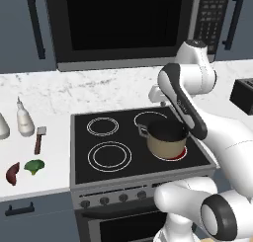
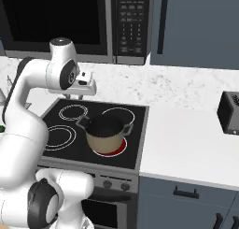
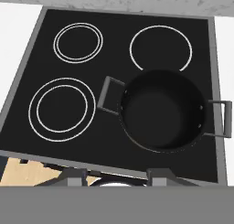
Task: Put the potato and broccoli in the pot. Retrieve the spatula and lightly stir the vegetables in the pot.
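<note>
While hanging high above the front edge of the stovetop (image 1: 94,177), carries nothing in the claw (image 2: 80,93); cannot tell from any view whether spread or pressed together, with just the two dark tips poking up at the bottom of the hand view. Looks straight down on the pot (image 3: 163,109), dark inside and holding no vegetables, seated on the front right burner, which glows red beneath it. Lies well off to the left on the white counter (image 1: 54,173): the potato (image 1: 13,173), long axis running roughly front to back, just beside the broccoli (image 1: 34,166) on its right. Rests a little behind them, the spatula (image 1: 39,139), blade away from the robot. Judged from this, calls for a long swing leftward and down, away from the pot, to reach the potato first.
</note>
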